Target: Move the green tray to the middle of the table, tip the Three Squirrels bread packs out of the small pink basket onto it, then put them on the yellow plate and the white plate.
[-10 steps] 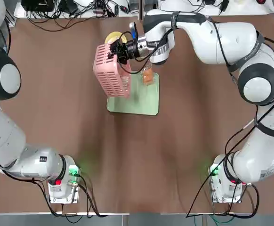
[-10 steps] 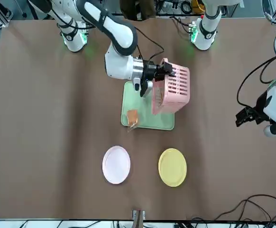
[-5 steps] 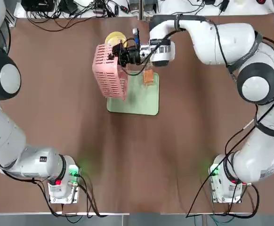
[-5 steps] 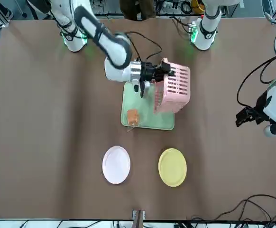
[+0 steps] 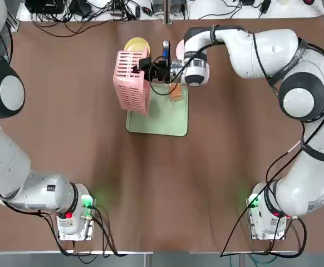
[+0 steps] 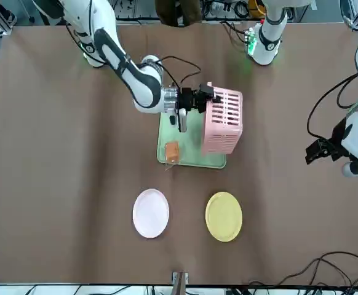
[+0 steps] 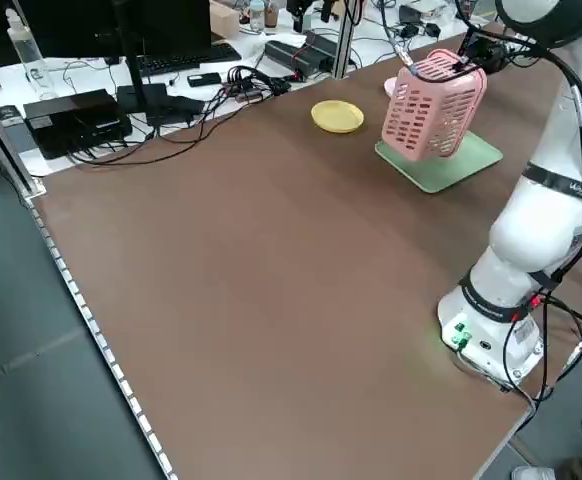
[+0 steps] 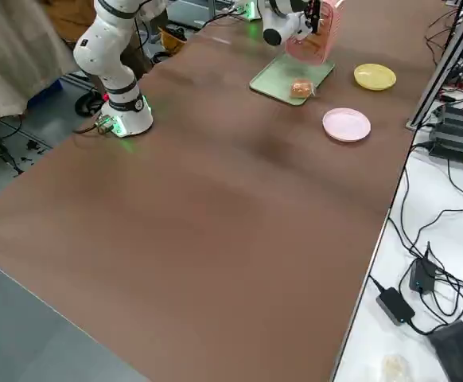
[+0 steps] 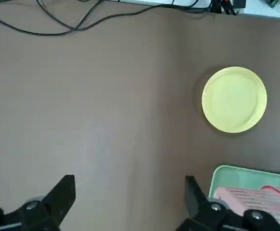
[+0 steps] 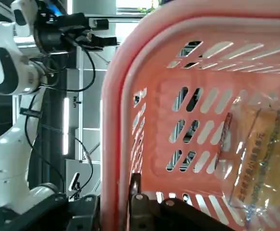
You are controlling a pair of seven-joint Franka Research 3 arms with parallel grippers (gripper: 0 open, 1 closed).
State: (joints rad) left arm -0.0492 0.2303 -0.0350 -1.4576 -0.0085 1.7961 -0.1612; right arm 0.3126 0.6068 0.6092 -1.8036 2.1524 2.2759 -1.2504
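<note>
The right hand is clamped on the thick rim of the small pink slotted plastic basket, holding it tipped on its side above the flat pale mint-green rectangular tray, which lies around the middle of the dark brown matte desk. One small clear packet of golden-brown bread lies on the tray's corner nearest the plates; another clear bread packet sits inside the basket against its lattice wall. The small round yellow plate and the small round white plate rest side by side on the desk, just beyond the tray. The left hand hovers off to the desk's side, its fingers spread apart and empty
</note>
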